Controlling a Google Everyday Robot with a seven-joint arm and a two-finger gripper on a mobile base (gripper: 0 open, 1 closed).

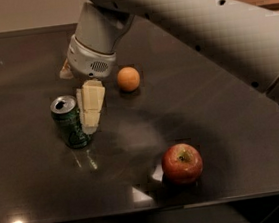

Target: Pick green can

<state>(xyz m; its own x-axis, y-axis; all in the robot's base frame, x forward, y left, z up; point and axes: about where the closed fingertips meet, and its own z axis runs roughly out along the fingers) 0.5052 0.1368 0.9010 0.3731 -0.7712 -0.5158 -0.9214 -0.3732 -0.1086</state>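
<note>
One green can [70,122] upright just beside gripper [90,124], camera-left; gripper open.

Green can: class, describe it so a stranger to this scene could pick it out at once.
On the dark glossy tabletop, look left, just beside the robot's cream gripper. There stands the small dark green metal can, upright, silver top opened; its neighbours, the small orange fruit and red apple, are round.
</note>
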